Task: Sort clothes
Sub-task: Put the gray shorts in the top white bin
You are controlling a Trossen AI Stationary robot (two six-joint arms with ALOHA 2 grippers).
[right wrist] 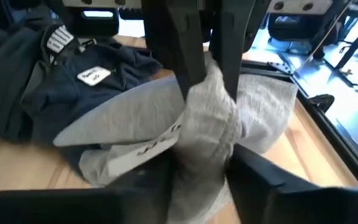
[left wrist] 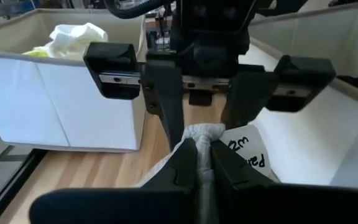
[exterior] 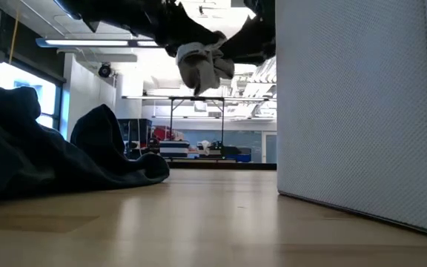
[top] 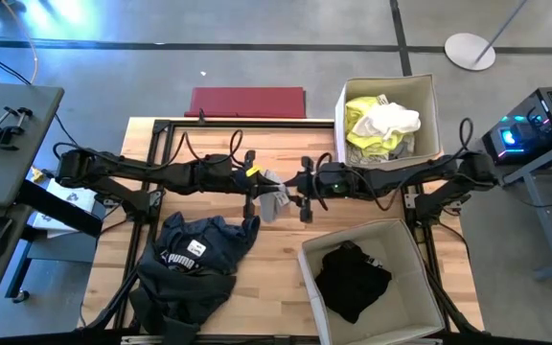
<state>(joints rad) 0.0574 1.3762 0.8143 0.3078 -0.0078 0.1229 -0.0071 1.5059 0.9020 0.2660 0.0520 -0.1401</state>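
A small grey garment (top: 273, 203) with a white label hangs in mid-air between my two grippers over the table's middle. It also shows in the low view (exterior: 202, 68). My left gripper (left wrist: 205, 157) is shut on it. My right gripper (left wrist: 205, 132) faces it from the right, open, with one finger on either side of the garment's bunched top; I cannot tell if they touch. A navy Puma garment (top: 195, 259) lies in a heap on the table at the near left. My left gripper pinches a bunched fold of the grey garment (left wrist: 204, 134) between its two fingers (right wrist: 188, 56). The fingers come level from the table's left. The garment hangs slack below them (right wrist: 135, 124), clear of the table.
A white box (top: 429, 96) at the far right holds neon yellow and white clothes (top: 381, 125). A white box (top: 401, 235) at the near right holds a black garment (top: 353, 280). A red mat (top: 247, 101) lies beyond the table's far edge.
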